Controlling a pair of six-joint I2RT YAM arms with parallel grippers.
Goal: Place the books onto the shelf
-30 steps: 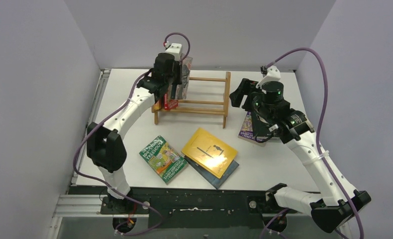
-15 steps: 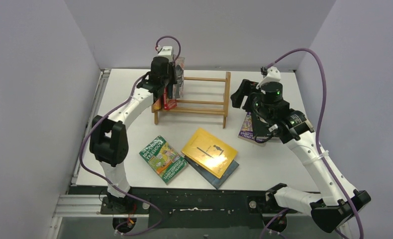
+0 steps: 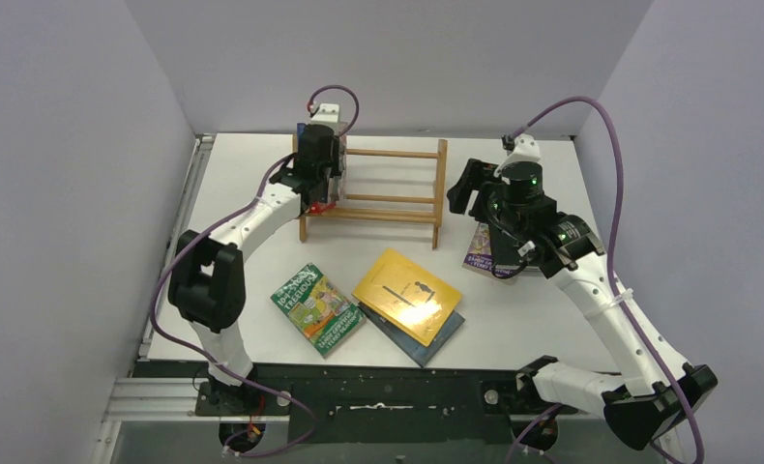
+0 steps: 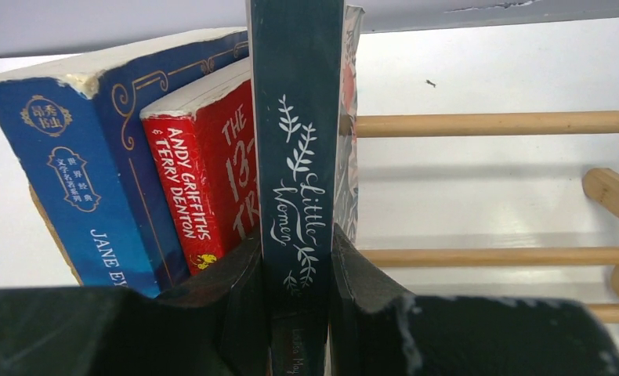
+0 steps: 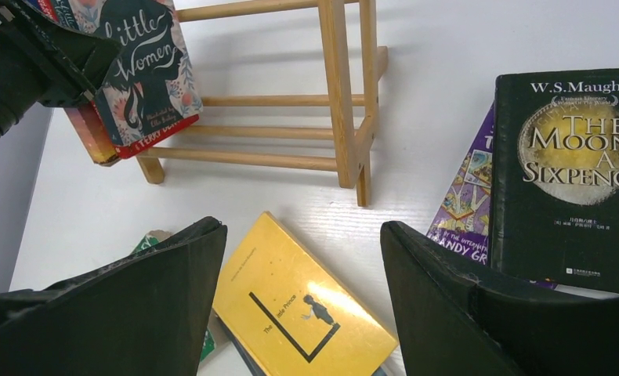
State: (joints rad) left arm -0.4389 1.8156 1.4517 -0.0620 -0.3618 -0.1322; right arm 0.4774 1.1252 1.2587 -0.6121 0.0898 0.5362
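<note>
Pale wooden slats made up the shelf point(image 3: 390, 198), which stood toward the far side of the table point(image 3: 243, 155) in the overhead view. The left arm reached over the shelf's left end, and its wrist hid what it carried. Five books lay flat nearer the bases: a green cartoon book point(image 3: 316, 308), a yellow book point(image 3: 406, 295) lying on a dark blue book point(image 3: 436, 338), and a purple and a black book point(image 3: 477, 253) partly under the right arm.

From the left wrist, the left jaws were nearly shut, clamped on both covers of a dark teal book point(image 4: 297, 180). It stood upright with its long axis vertical and its spine toward the camera, reading "Little Women". To its left leaned a red book point(image 4: 204, 176), "ANDY GRIFFITHS & TERRY DENTON", and a blue book point(image 4: 79, 172) with Chinese characters and "JANE E…". Bare slats ran off to the right. The next move looked like a short lowering and a release.

From the right wrist, the right jaws stood wide apart and gripped nothing, hanging over the yellow book, whose small title seemed to read "Little Prince". The black book point(image 5: 573, 172), "W.S. Maugham, THE MOON AND SIXPENCE", lay on the purple one, and this arm was nearer to both.
</note>
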